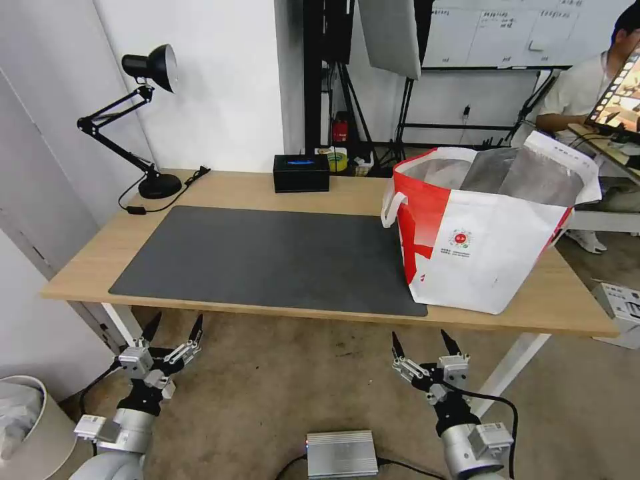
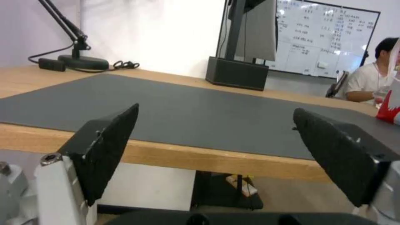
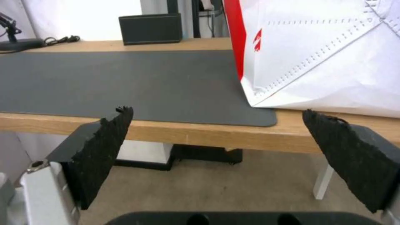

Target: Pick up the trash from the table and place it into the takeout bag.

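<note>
The takeout bag [image 1: 490, 230] stood upright on the right end of the counter [image 1: 220, 190], its near corner resting on the edge of the dark grey mat [image 1: 267, 257] and its mouth gaping so that the silver foil lining showed. No tray, tissue, bun bag or bowl lay anywhere on the mat or the bare wood around it; whether those pieces of trash sat inside the bag could not be made out, since only folds of foil showed at its mouth. Judging by the counter as it lay, the clearing looked finished or very nearly so, with nothing left in sight to collect. At the back edge sat a black rectangular box [image 1: 301, 173], and the black desk lamp [image 1: 137, 113] stood at the far left corner with its cord trailing over the wood. Both arms hung low in front of the counter, below its front edge and over the floor. The left pincer [image 1: 175, 325] was released, its dark fingers spread wide and holding nothing, pointing at the mat's left part. The right pincer [image 1: 421, 344] was likewise released and empty, fingers parted, aimed toward the bag's lower corner. A white bin [image 1: 27, 427] stood on the floor at the robot's far left.
</note>
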`<state>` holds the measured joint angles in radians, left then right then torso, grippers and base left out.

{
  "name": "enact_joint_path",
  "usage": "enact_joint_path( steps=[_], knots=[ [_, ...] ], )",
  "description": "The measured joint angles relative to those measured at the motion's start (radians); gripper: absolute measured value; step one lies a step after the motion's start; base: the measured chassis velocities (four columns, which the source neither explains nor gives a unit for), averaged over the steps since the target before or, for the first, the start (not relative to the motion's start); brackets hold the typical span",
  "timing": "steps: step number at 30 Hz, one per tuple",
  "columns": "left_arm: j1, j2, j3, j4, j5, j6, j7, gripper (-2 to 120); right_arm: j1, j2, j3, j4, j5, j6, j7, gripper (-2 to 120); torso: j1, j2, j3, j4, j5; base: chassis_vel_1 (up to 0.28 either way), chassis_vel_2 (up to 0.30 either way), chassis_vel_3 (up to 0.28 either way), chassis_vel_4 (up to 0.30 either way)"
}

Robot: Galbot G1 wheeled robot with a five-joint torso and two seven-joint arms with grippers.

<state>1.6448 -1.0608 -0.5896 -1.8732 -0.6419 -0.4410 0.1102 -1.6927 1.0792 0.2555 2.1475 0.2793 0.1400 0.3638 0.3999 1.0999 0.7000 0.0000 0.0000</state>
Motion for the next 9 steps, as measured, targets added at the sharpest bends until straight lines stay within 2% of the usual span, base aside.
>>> enact_joint_path(
  steps=[9],
  knots=[
    [0.0,0.0,0.0,-0.001,0.0,0.0,0.0,100,0.0,0.0,0.0,0.0,0.0,0.0,0.0,100,0.0,0.0,0.0,0.0,0.0,0.0,0.0,0.0,0.0]
  ],
)
